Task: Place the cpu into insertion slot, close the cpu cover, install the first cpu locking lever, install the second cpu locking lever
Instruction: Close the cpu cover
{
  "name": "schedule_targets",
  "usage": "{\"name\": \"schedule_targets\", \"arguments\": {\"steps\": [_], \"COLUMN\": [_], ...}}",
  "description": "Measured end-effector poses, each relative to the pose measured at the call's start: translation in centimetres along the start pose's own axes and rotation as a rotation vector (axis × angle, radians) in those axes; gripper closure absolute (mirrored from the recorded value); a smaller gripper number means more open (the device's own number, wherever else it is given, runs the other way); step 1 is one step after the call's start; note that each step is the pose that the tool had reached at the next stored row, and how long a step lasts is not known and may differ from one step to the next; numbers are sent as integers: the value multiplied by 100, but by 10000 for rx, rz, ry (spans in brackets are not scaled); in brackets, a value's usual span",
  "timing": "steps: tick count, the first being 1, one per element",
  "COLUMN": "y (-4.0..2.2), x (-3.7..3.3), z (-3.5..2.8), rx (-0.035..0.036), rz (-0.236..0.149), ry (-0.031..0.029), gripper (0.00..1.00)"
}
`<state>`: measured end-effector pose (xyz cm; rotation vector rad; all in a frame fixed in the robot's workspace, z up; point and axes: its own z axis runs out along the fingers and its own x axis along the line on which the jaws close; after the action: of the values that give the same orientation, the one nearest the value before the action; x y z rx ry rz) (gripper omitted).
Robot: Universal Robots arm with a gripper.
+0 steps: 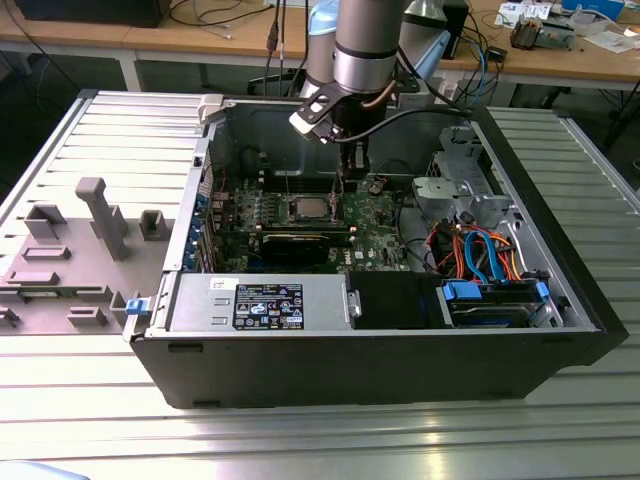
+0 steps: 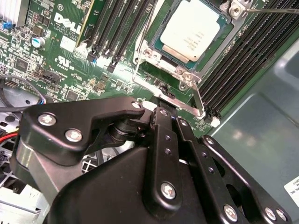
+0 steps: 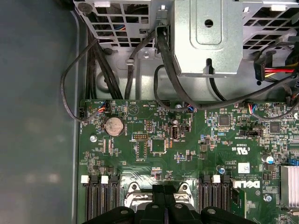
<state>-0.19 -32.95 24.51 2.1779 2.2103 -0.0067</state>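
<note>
Gripper (image 2: pixel 162 105) fingers, pressed together, are seen at the free edge of the raised cpu cover. Just beyond, the cpu (image 2: pixel 194 30) is seated in the insertion slot (image 2: pixel 148 52), beside the open cpu cover (image 2: pixel 212 58). Should the tips slip, the raised cover could drop and the board (image 3: pixel 187 140) be scraped. Seating is revealed by the second wrist view; far cables (image 3: pixel 117 60), by the first.

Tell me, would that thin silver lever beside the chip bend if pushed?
Probably it flexes a little: the lever is a long, thin wire rod. Likely springy rather than floppy, as it looks like bare metal. The cpu near it looks flat and rigid.
</note>
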Motion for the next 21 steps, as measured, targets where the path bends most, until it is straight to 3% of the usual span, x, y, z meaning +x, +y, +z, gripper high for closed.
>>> {"name": "schedule_targets", "arguments": {"steps": [21], "y": [-66], "x": [1], "z": [3], "rx": [4], "rz": [0], "ry": [1], "gripper": [89]}}
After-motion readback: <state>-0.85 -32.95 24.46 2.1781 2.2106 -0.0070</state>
